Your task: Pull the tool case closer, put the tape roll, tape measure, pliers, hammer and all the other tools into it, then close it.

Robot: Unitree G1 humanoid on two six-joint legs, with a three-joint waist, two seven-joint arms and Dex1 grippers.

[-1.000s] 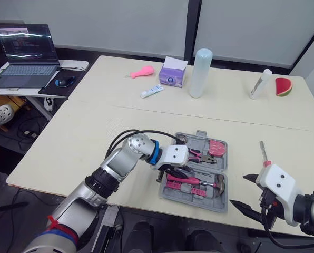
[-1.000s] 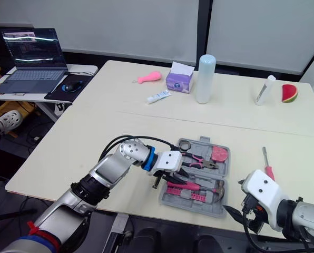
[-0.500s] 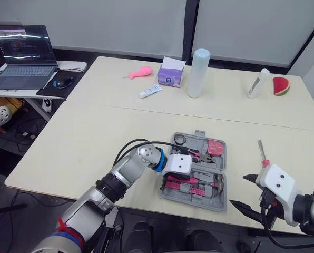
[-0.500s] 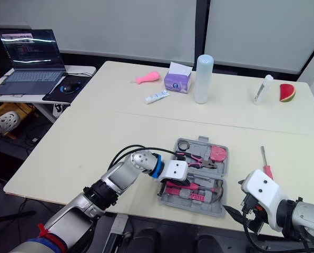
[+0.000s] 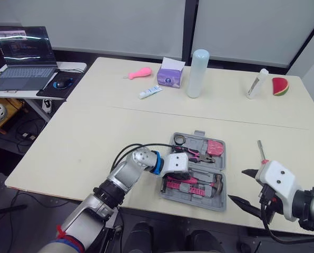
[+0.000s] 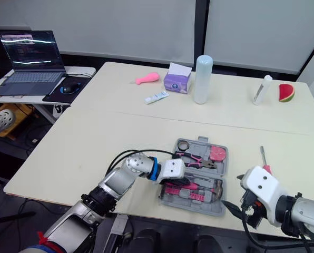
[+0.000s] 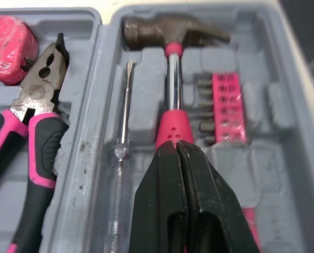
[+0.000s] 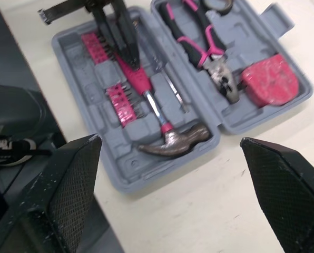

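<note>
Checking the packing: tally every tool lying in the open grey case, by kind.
Hammer: 1
Pliers: 1
Tape measure: 1
Tape roll: 1
Thin screwdriver: 1
Pink bit holder: 2
Total: 7

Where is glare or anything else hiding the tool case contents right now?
Left wrist view: the shut left pincer covers the lower handle of the hammer, whose steel shaft carries a bright streak. Right wrist view: the tool case lies evenly lit, nothing washed out. Head views: the left pincer overlaps the case's left edge.
</note>
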